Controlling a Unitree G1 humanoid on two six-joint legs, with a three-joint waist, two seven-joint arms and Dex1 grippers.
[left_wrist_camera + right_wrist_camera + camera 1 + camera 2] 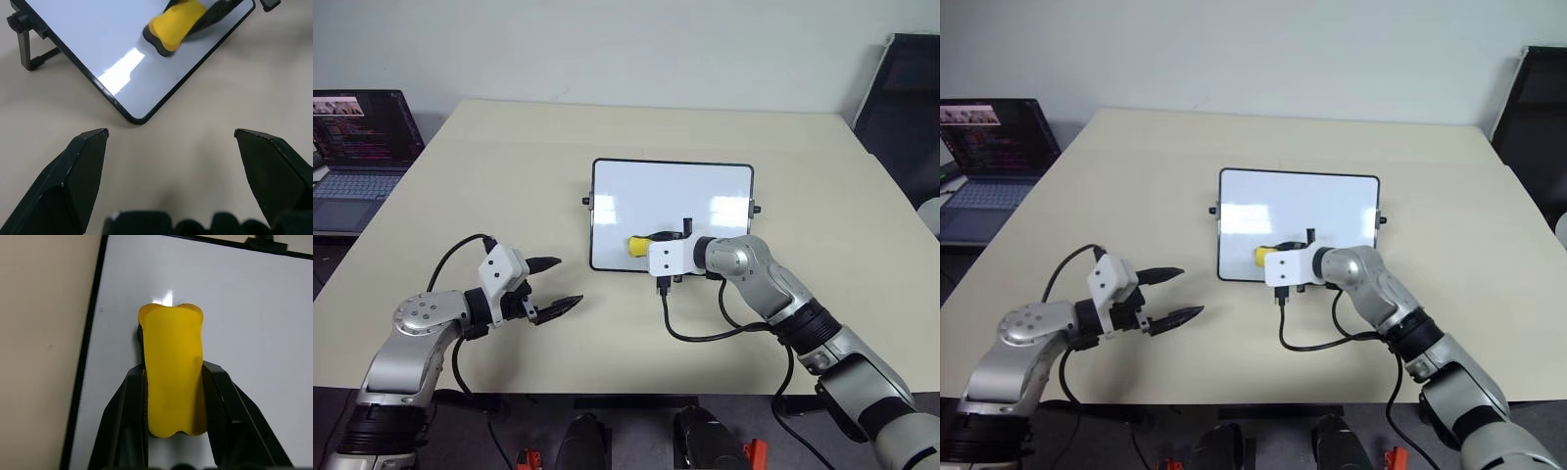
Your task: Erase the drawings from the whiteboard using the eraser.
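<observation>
The left gripper [556,285] is closest, hanging over the bare table [509,176] near its front edge. Its two black fingers are spread wide apart and hold nothing.

A little farther in is the right gripper [644,242]. Its fingers [128,421] are squeezed tight on the two long sides of the eraser [172,369] — the yellow block sticks out past the tips. Its long way runs along the fingers, pointing toward the robot's left.

The eraser sits on the whiteboard [705,186], near the board's front-left corner. The left wrist view shows its black underside [156,45] against the white face — the right wrist view shows the yellow top. No blue marks can be seen on the board.

Far off to the left sits an open laptop [357,147].
</observation>
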